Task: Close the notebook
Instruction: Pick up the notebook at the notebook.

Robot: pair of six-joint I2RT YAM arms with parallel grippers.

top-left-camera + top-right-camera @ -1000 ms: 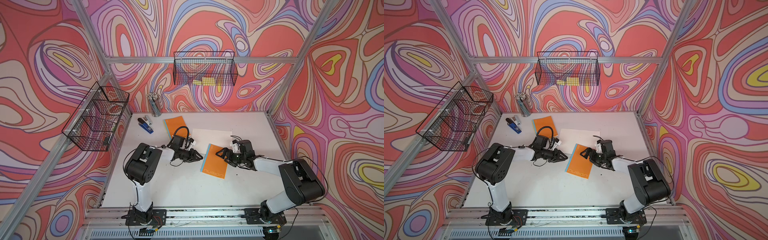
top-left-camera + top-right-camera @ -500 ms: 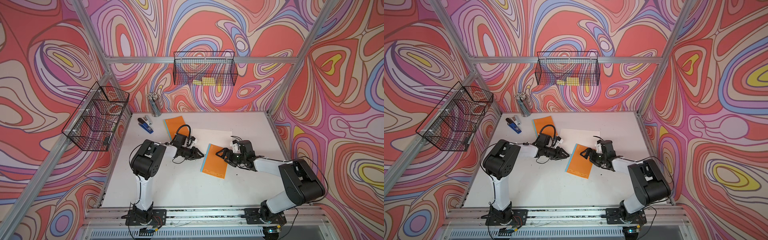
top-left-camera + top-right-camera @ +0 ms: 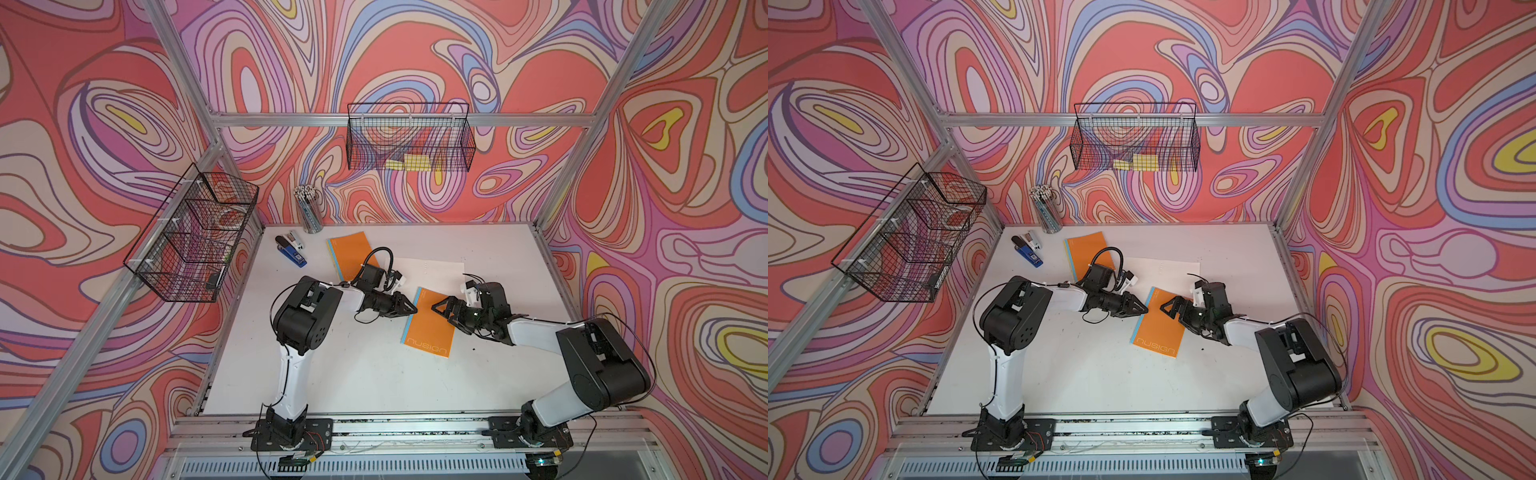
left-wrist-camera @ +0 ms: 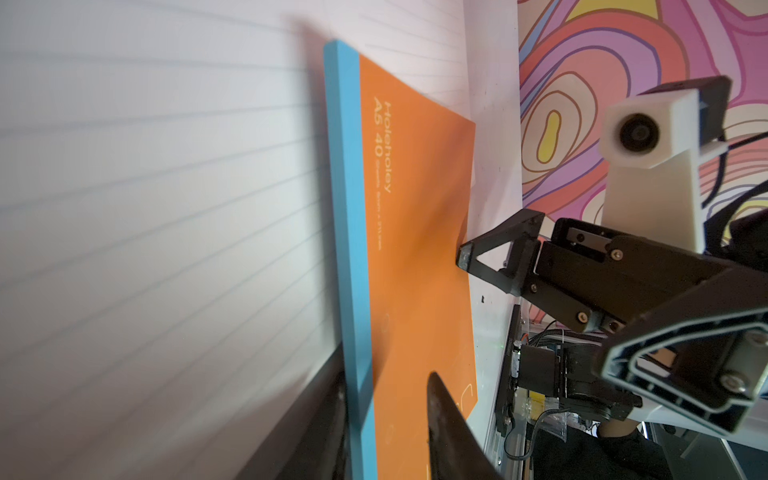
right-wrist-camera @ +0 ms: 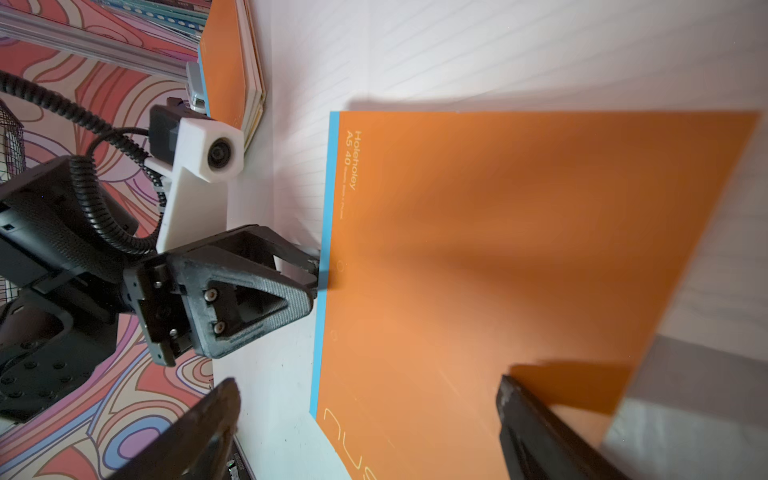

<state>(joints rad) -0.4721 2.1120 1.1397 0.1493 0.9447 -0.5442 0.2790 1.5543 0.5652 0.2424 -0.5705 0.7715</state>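
1. The left hand [image 3: 411, 309] has its jaws set narrow at the blue spine edge of the notebook [image 3: 428, 332]. In the left wrist view the spine runs between its fingers [image 4: 444, 424], but it is not clear whether they actually pinch it.
2. The right hand [image 3: 441, 312] is spread wide. One fingertip [image 4: 464, 257] touches the orange cover at the edge opposite the spine.
3. The notebook lies closed and flat, cover up, in the middle of the worktop [image 3: 353, 374], between the two hands.
4. Its far end overlaps a lined white sheet [image 3: 432, 270].
5. Farther back lie a second orange notebook [image 3: 348, 249], a blue stapler [image 3: 296, 255] and a cup of pencils [image 3: 308, 210] near the back wall.
6. A wire basket [image 3: 409, 141] hangs on the back wall, and a second wire basket [image 3: 195, 237] hangs on the left wall.
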